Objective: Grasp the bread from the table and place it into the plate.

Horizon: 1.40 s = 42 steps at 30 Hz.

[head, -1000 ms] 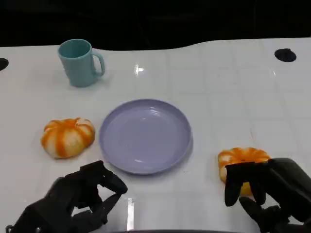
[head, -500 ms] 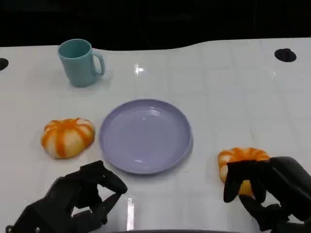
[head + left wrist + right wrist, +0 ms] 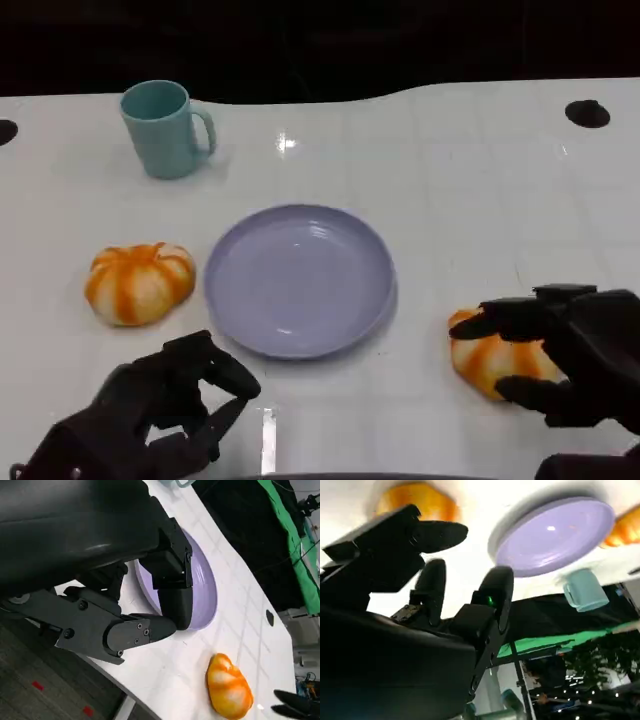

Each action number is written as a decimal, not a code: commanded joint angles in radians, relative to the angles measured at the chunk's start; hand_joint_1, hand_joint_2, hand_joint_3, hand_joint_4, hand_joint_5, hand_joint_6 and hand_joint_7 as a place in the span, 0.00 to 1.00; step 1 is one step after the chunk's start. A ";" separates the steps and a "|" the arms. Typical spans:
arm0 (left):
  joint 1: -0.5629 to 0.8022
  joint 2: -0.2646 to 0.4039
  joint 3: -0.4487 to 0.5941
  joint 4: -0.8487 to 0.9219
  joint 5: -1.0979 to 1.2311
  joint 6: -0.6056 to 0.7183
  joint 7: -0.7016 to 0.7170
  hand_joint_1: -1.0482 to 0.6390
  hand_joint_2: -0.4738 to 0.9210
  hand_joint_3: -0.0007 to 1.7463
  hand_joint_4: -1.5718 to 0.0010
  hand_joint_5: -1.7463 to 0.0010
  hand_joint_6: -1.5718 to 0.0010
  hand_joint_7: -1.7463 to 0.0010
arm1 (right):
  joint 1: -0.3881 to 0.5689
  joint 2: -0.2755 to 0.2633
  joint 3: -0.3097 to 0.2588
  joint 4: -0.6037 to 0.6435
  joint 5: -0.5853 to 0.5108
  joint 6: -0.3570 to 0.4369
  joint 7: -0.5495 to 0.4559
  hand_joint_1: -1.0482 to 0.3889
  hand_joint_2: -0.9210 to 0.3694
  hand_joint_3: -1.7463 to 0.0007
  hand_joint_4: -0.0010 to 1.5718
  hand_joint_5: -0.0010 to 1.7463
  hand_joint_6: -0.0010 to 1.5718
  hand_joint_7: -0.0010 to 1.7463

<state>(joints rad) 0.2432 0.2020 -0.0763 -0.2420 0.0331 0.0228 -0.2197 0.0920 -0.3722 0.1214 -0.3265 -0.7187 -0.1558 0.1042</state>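
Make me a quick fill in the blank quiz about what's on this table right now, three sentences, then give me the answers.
1. The plate on the table is light ____ in colour.
2. The mug stands on the far side of the plate, toward the robot's ____.
3. The right hand is at a bread, while the other bread lies on the plate's ____ side.

Answers: purple; left; left

Orange-and-white striped breads (image 3: pixel 494 360) (image 3: pixel 139 282), lilac plate (image 3: pixel 300 282), teal mug (image 3: pixel 165 128), white table (image 3: pixel 480 180).
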 commanded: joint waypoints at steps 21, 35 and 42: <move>0.001 0.001 0.001 -0.015 0.004 0.015 0.002 0.43 0.96 0.32 0.54 0.00 0.60 0.28 | -0.095 -0.008 0.086 -0.026 -0.153 0.300 0.307 0.42 0.08 0.99 0.05 0.29 0.23 0.01; 0.006 0.000 0.003 -0.028 0.005 0.015 0.004 0.42 0.95 0.33 0.54 0.00 0.59 0.28 | -0.299 0.049 0.178 0.359 -0.096 0.368 0.266 0.38 0.00 0.99 0.10 0.16 0.22 0.00; 0.008 0.000 0.004 -0.034 0.002 0.019 0.003 0.42 0.94 0.33 0.53 0.00 0.59 0.28 | -0.369 0.066 0.224 0.501 -0.088 0.379 0.216 0.37 0.00 0.96 0.13 0.15 0.24 0.01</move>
<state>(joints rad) 0.2453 0.1969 -0.0784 -0.2586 0.0346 0.0322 -0.2191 -0.2554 -0.3043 0.3297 0.1193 -0.8094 0.2143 0.3446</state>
